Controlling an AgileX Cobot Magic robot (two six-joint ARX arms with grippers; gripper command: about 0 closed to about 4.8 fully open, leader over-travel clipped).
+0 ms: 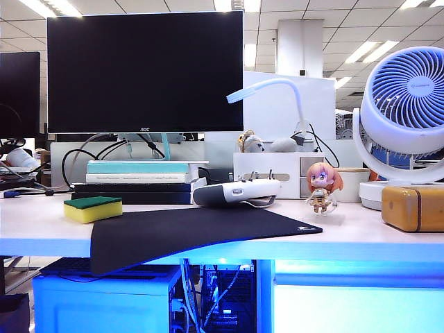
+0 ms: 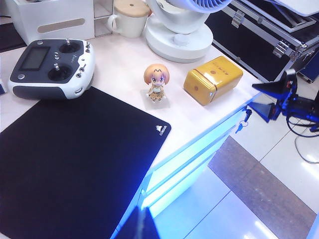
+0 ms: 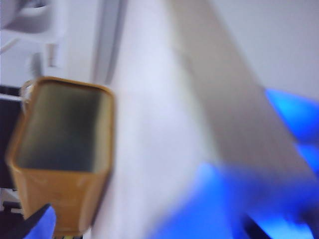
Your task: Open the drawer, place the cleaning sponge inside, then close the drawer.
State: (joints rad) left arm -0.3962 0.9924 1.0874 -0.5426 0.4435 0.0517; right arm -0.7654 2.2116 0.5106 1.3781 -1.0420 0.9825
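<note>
We see the cleaning sponge (image 1: 93, 208) lying near the left end of the surface (image 1: 374, 232), just beside the black mat (image 1: 201, 232). The drawer (image 1: 357, 305) sits closed under the surface's front edge at right, glowing blue. Both end effectors appear in the left wrist view; the left end effector is closed and holds nothing we can see, the right end effector's fingers are spread wide. The right wrist view shows the yellow-orange box (image 3: 62, 159) close by, blurred.

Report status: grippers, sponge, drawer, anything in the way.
Left gripper shut, in view, right gripper open, in view. Cleaning sponge on desk left, untouched. Drawer closed. Nothing visibly blocking drawer front.
</note>
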